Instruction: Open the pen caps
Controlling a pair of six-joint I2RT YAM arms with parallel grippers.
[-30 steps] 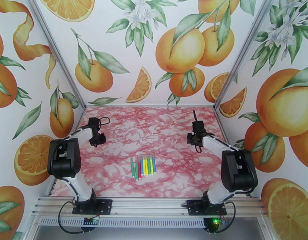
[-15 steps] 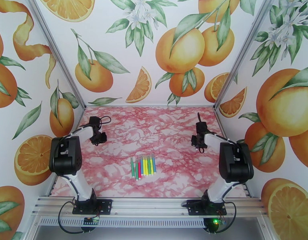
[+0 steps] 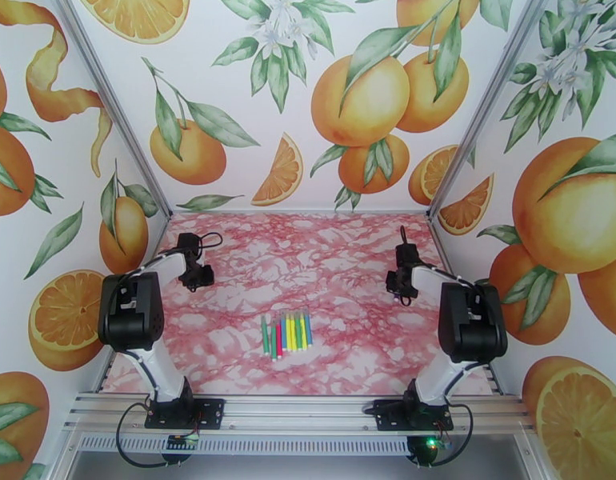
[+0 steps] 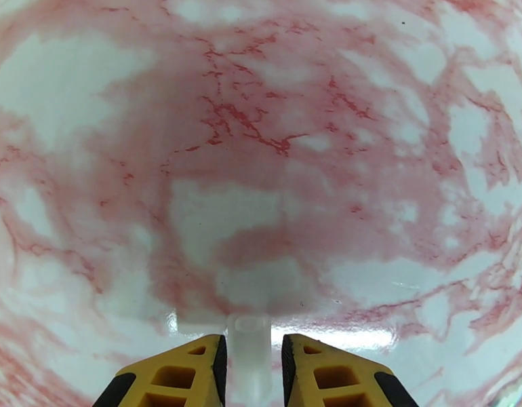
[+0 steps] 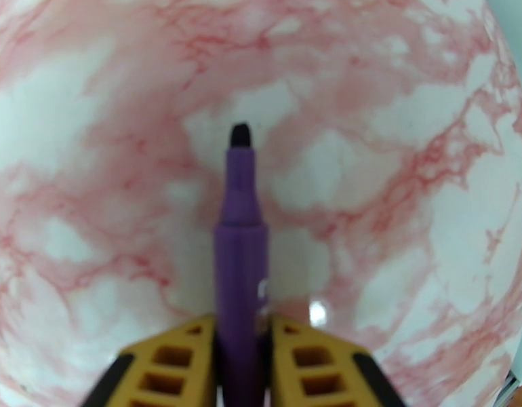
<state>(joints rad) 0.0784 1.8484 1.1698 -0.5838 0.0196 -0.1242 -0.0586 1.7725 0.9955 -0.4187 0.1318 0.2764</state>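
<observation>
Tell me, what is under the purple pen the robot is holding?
Bare pink marble table lies under the purple pen and its uncapped tip. The pen's back end is hidden between the right jaws.

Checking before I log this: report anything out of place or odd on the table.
Nothing damaged or spilled. One purple pen sits apart from the tidy row of pens: uncapped, tip bare, in the right gripper; the left gripper holds a pale cap-like piece.

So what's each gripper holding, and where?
The right gripper pinches the uncapped purple pen by its barrel; the left gripper pinches a pale cap by its sides.
</observation>
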